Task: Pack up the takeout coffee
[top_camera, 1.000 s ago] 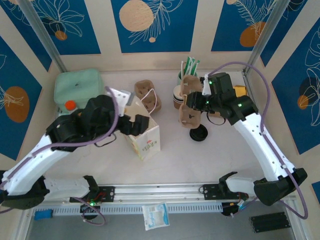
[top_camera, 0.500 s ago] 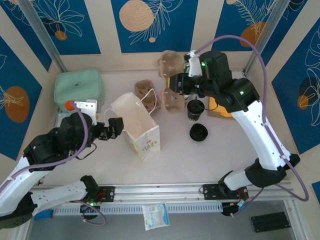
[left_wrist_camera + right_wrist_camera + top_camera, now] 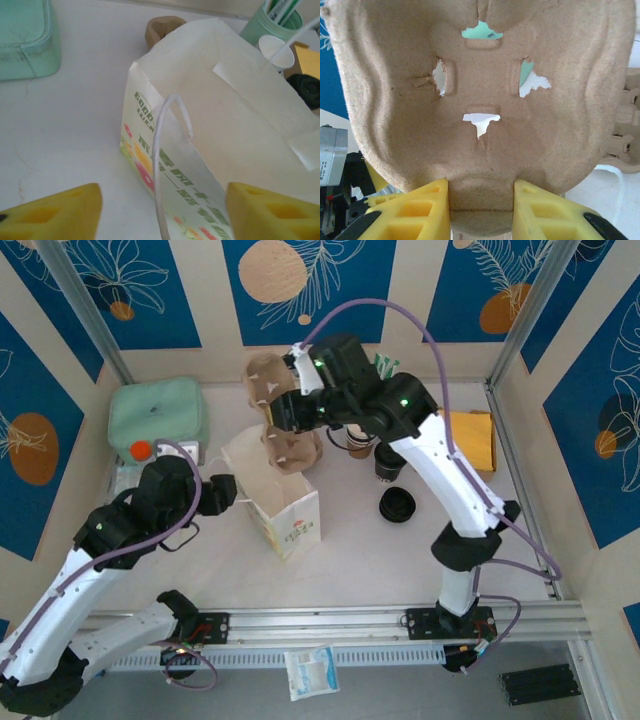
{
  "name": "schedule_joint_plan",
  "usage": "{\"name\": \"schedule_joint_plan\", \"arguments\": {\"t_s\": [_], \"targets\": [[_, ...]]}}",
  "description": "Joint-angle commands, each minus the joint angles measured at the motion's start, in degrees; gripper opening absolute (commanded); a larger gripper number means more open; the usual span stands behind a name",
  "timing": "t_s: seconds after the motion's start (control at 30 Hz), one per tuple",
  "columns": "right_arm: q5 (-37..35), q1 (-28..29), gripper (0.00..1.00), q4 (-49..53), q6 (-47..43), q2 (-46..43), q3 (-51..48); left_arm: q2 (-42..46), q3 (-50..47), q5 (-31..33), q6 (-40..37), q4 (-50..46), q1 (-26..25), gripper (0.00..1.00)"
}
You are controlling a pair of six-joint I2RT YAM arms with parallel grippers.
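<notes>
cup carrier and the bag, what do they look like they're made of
Cup carrier: likely moulded paper pulp, matte brown; the surface is rough and fibrous, with ragged torn edges at its holes. Bag: thin white paper, matte, with sharp fold creases and colour printing on its side.

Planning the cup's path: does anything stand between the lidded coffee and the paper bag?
Yes: the pulp cup carrier in the right gripper hangs over the far rim of the paper bag, toward the lidded coffee.

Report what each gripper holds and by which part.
Right gripper: pulp cup carrier, pinched at its narrow middle. Left gripper: nothing; open at the paper bag.
</notes>
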State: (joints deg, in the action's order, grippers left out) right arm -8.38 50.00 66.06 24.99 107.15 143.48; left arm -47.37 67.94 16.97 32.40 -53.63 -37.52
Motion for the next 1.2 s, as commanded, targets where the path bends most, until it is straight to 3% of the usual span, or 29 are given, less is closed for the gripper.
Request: {"name": "schedule_joint_plan", "arguments": {"t_s": [0.0, 0.3, 0.57, 1.17], "targets": [[-0.8, 1.2, 0.3, 4.7, -1.5, 3.4, 4.8, 1.5, -1.0, -2.9, -0.5, 1.7, 1.1, 0.56], [-0.9, 4.2, 0.3, 6.8, -1.2, 8.8, 6.4, 3.2, -2.4, -5.1, -0.5, 1.9, 1.3, 0.2], [-2.2, 6.1, 0.29, 7.7, -1.3, 10.2, 3.9, 3.9, -2.7, -5.7, -0.3, 2.1, 1.2, 0.0], [-8.3, 8.0, 0.28, 9.6, -4.2, 11.0, 0.3, 4.8, -3.2, -6.2, 0.3, 1.9, 1.2, 0.0]]}}
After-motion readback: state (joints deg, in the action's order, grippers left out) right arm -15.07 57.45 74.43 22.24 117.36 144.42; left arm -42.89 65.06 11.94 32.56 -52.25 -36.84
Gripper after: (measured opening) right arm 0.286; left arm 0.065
